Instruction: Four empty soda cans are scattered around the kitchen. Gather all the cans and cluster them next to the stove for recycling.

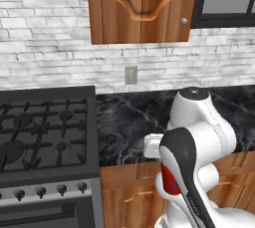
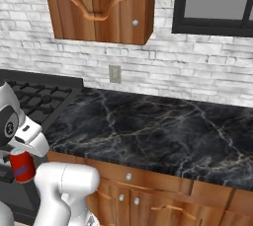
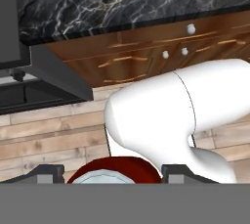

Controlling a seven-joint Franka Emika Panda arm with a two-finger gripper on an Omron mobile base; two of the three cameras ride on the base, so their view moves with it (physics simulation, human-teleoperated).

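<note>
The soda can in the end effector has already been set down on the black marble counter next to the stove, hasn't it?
Not quite. The soda can is in the end effector, but it is not on the counter: the right base view shows it held in the air below the counter's edge, in front of the cabinets, beside the stove. The hand view shows the wood floor beyond it.

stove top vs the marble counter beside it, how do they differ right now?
The stove is matte black with raised cast grates and burners; the counter is glossy black marble with pale veins and flat. The stove has knobs on a steel front below; the counter has wooden drawers below. They sit side by side against the brick wall.
</note>
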